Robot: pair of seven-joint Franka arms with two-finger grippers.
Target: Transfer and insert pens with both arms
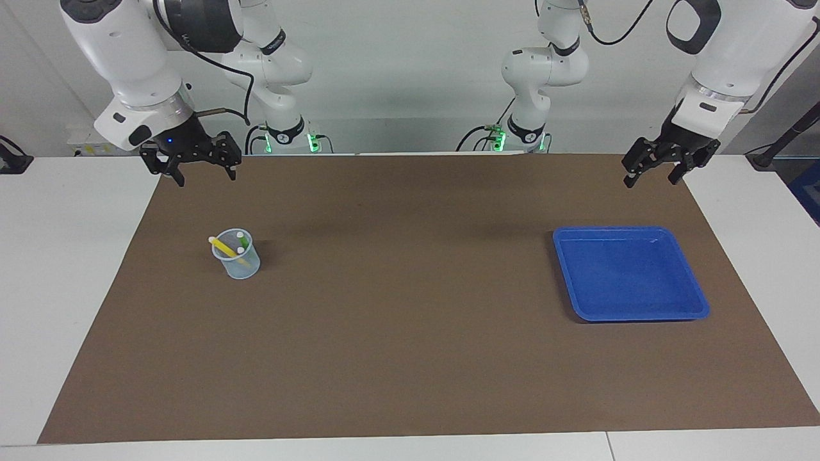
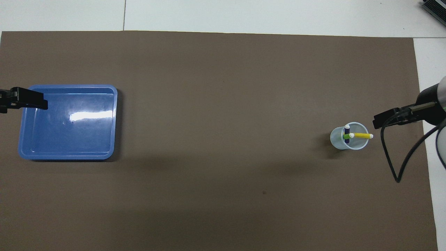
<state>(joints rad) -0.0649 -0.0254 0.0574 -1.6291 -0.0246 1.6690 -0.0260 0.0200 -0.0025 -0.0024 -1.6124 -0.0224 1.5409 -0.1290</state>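
Pens (image 1: 232, 247): three stand together in the clear cup (image 1: 237, 255); yellow pen (image 2: 360, 135) leans across the rim, purple pen (image 2: 346, 131) more upright, green pen (image 2: 346, 137) mostly sunk inside.
Pens' look: slim, each with a whitish cap end pointing up.
Cup's place: on the brown mat (image 1: 410, 358), toward the right arm's end of the table, farther from the robots than the right gripper.
Blue tray (image 1: 695, 301): holds nothing, toward the left arm's end.
Progress: judged finished; every pen sits in the cup, none lies loose, nothing seems left.
Right gripper (image 1: 204, 177): fingers spread, carrying nothing, raised over the mat's edge near the cup.
Left gripper (image 1: 650, 178): fingers spread, carrying nothing, raised above the mat's corner by the tray.
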